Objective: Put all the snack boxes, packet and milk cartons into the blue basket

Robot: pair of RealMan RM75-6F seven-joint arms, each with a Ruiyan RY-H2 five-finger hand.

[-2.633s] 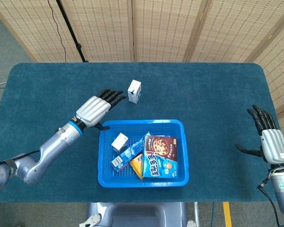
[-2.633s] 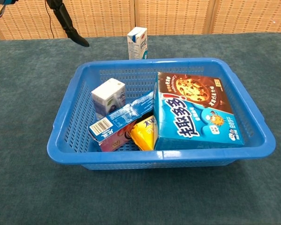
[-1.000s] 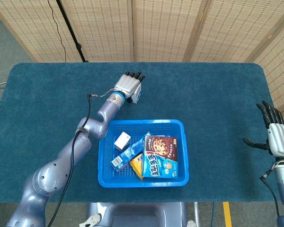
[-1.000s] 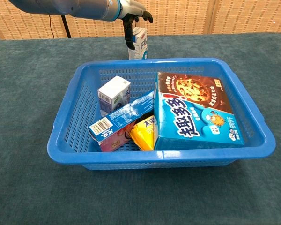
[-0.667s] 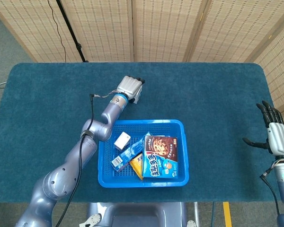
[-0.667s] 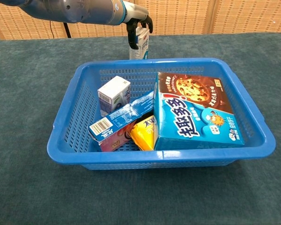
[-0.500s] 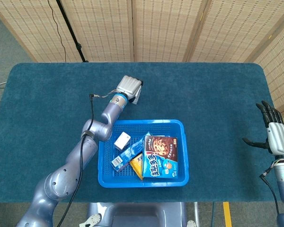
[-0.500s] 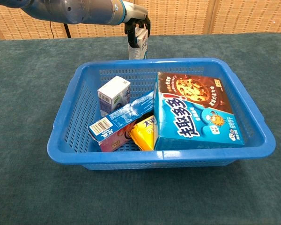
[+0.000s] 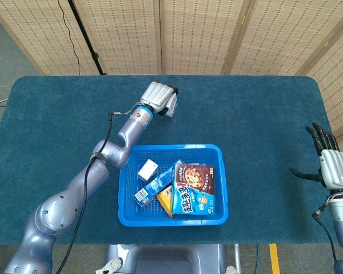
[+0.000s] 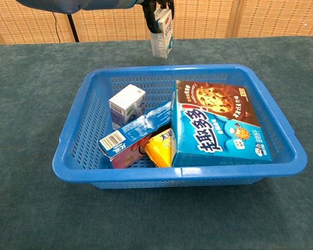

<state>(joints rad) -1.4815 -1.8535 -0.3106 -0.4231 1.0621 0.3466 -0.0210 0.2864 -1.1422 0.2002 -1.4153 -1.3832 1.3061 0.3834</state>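
The left hand [image 9: 159, 95] grips a milk carton [image 10: 162, 34] lifted off the table [image 9: 57, 125], just beyond the far rim of the blue basket [image 10: 73, 151]. The right hand [image 9: 326, 162] hovers at the table's right edge, fingers spread, holding nothing.

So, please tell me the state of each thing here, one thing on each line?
left hand: grips the lifted milk carton
lifted milk carton: held in the air, behind the basket
blue basket: on the table, partly filled
small milk carton: in the basket, tilted
cookie box: in the basket, leaning
yellow packet: in the basket, partly covered
right hand: holds nothing, fingers apart
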